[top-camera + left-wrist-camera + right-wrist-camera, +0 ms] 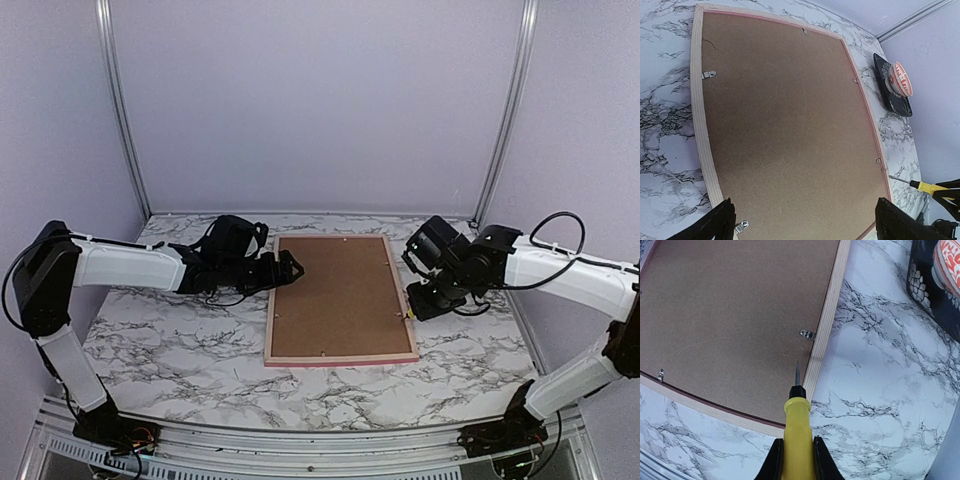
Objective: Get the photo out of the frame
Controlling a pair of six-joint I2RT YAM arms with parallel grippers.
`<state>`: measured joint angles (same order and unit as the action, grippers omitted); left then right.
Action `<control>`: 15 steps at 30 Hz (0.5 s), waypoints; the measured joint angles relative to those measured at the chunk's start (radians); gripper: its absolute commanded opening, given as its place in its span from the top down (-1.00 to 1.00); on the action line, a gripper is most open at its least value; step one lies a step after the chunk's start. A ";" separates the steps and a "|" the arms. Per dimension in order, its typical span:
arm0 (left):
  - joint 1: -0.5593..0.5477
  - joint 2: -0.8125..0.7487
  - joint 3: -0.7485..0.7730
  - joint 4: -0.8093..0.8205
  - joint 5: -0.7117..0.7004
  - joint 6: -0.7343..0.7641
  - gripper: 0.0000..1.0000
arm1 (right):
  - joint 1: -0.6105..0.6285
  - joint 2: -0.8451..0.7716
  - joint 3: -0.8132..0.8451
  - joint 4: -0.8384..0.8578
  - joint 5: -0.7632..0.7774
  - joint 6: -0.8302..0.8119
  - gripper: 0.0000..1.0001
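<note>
The frame (341,359) lies face down in the middle of the table, its brown backing board (340,298) on top, so the photo is hidden. Small metal clips (709,74) hold the board along the frame's rim (699,130). My left gripper (294,268) hovers over the frame's left edge; it is open (805,225), with only the board showing between its fingers. My right gripper (415,303) is at the frame's right edge, shut (797,460) on a yellow-handled screwdriver (797,425). The screwdriver's tip points at a clip (807,334) and stops short of it.
A black dish (901,106) with a red-and-white bowl (900,79) stands on the marble table (160,340) beyond the frame's right side, close to the right arm. The same dish (932,287) shows at the top right of the right wrist view. Walls enclose the table behind and at both sides.
</note>
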<state>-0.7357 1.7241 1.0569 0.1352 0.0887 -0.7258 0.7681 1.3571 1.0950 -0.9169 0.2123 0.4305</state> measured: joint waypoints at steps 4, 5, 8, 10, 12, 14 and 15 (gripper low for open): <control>0.000 0.010 0.005 -0.006 0.007 -0.001 -0.98 | -0.002 0.038 0.000 0.020 0.019 -0.001 1.00; 0.000 0.012 0.005 -0.008 0.008 -0.002 -0.98 | -0.003 0.048 0.001 0.026 0.023 -0.003 1.00; 0.000 0.012 0.005 -0.010 0.008 -0.005 -0.98 | -0.012 0.071 0.007 0.043 0.034 -0.011 1.00; 0.000 0.012 0.004 -0.012 0.008 -0.008 -0.98 | -0.019 0.084 0.017 0.055 0.041 -0.016 1.00; 0.000 0.012 0.004 -0.014 0.008 -0.010 -0.98 | -0.024 0.094 0.024 0.071 0.047 -0.020 1.00; 0.000 0.012 0.004 -0.014 0.008 -0.011 -0.98 | -0.027 0.100 0.025 0.082 0.055 -0.024 1.00; 0.000 0.012 0.003 -0.014 0.008 -0.011 -0.98 | -0.027 0.103 0.025 0.086 0.058 -0.028 1.00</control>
<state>-0.7357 1.7363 1.0599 0.1211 0.0967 -0.7372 0.7410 1.4601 1.1198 -0.8307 0.2707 0.4026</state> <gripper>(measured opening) 0.989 0.144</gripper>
